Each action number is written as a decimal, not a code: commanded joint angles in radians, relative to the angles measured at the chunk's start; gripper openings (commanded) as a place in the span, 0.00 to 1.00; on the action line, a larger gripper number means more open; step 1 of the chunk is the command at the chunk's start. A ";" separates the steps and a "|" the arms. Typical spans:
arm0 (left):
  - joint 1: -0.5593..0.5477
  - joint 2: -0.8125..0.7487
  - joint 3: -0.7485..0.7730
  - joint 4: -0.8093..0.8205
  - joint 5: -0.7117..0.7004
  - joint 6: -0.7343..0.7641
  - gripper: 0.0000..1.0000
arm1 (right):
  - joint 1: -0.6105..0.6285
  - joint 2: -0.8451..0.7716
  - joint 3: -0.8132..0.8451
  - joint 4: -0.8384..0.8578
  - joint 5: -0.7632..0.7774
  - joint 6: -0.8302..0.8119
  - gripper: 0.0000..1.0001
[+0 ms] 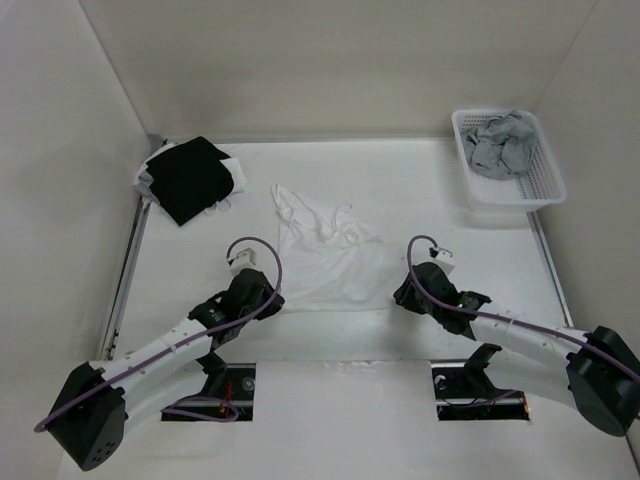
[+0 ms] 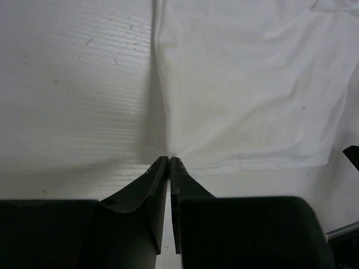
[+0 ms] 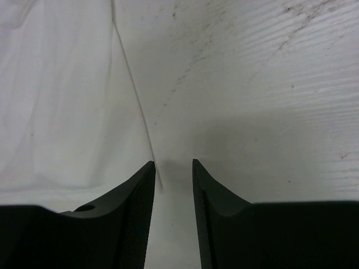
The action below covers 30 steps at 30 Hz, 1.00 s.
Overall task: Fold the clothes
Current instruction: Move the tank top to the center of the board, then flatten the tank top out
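Left gripper (image 2: 169,159) is pressed together, apparently nipping the near-left hem corner of the camisole (image 1: 330,262), which lies flat on the table (image 1: 420,190), straps pointing away, between both arms, while right gripper (image 3: 173,162) stands spread astride its near-right edge

White table (image 1: 430,200) w/ scuffed, grainy top, boxed in by plain white walls (image 1: 330,60) on 3 sides; soft even light, faint shadows.

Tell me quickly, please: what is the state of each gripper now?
Left gripper: closed, seemingly pinching a hem corner of the white camisole.
Right gripper: open, holding nothing.
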State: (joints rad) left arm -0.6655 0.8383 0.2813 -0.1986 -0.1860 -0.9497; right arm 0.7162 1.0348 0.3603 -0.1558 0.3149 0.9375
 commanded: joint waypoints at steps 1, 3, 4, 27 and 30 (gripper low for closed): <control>-0.003 0.005 -0.010 -0.007 0.002 0.006 0.06 | 0.036 0.001 0.037 -0.011 -0.030 0.023 0.37; -0.004 0.010 -0.011 -0.004 0.002 0.005 0.06 | 0.050 0.014 0.039 -0.011 -0.031 0.027 0.37; -0.007 0.010 -0.011 -0.001 0.002 0.005 0.06 | 0.051 0.025 0.039 -0.007 -0.033 0.030 0.37; 0.007 -0.051 0.044 -0.007 -0.006 0.028 0.05 | 0.082 0.030 0.043 0.110 -0.079 0.040 0.00; 0.013 -0.137 0.132 -0.065 -0.013 0.064 0.04 | 0.099 -0.190 0.086 0.018 -0.019 0.014 0.00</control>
State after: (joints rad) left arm -0.6628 0.7929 0.2890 -0.2359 -0.1837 -0.9325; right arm 0.7895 1.0657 0.3916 -0.1051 0.2291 0.9722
